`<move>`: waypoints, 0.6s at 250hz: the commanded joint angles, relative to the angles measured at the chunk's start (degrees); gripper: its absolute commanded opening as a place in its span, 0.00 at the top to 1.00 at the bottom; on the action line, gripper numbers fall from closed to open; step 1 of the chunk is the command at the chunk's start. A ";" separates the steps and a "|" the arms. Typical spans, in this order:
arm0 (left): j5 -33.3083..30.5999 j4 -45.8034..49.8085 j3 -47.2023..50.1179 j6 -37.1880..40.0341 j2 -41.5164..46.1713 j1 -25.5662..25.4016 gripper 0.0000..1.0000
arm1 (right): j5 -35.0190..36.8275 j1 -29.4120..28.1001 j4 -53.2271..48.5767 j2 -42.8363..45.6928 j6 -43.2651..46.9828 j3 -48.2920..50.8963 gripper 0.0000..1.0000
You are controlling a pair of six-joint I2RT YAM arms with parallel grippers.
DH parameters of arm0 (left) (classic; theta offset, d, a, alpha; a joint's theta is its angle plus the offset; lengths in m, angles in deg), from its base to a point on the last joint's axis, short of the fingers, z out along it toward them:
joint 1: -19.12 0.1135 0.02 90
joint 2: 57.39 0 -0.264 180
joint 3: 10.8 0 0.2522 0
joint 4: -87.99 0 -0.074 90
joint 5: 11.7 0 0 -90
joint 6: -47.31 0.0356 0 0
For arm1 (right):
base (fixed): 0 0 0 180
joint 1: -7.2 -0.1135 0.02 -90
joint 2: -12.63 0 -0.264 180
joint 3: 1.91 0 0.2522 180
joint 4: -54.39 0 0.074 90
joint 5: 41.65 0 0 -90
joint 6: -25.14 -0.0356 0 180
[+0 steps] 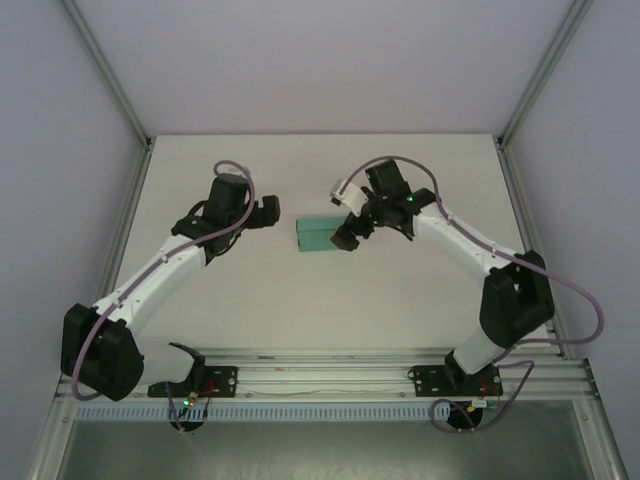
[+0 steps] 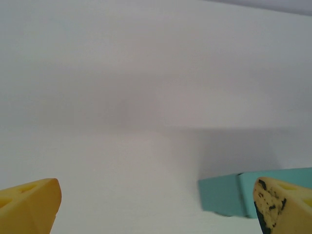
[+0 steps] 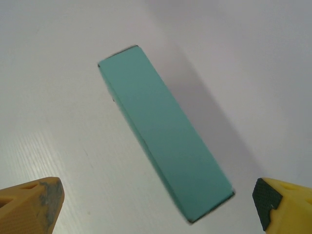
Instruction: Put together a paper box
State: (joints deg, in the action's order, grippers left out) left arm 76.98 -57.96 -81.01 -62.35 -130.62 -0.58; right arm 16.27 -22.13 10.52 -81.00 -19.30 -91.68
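Here, slim closed teal paper box [image 3: 163,141], flat on table [image 3: 58,73], left tool [image 2: 156,207] and right tool [image 3: 156,207] both apart.

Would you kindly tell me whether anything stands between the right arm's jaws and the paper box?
Nothing visible does. In the right wrist view the paper box lies flat on the white table, in plain sight between the open jaws, and no other object crosses the gap down to it.
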 commanded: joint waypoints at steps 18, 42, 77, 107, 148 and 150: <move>-4.21 3.76 5.11 -2.85 1.57 0.46 0.00 | -0.78 -0.65 -18.83 -13.04 21.00 -14.14 0.02; -4.20 5.09 5.84 -3.41 1.40 0.43 0.00 | 2.36 -1.25 -24.16 -20.16 22.63 -22.23 0.07; -3.14 4.42 7.15 -4.00 1.50 0.53 0.00 | 5.53 -1.88 -25.21 -26.14 22.70 -28.60 0.20; -2.54 4.31 7.34 -3.98 1.33 0.48 0.00 | 7.55 -2.70 -25.35 -28.00 21.96 -31.15 0.37; -2.99 4.58 7.43 -3.22 2.07 0.48 0.00 | 13.93 -4.25 -21.84 -26.17 21.10 -29.22 0.60; -2.99 4.65 7.45 -3.13 2.11 0.53 0.00 | 14.36 -4.27 -21.42 -26.02 21.00 -28.96 0.61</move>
State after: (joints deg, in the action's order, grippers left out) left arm 74.81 -54.39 -73.88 -65.32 -129.97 -0.32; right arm 24.07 -25.21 -11.71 -109.54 2.08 -120.93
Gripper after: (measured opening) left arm 0.998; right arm 0.438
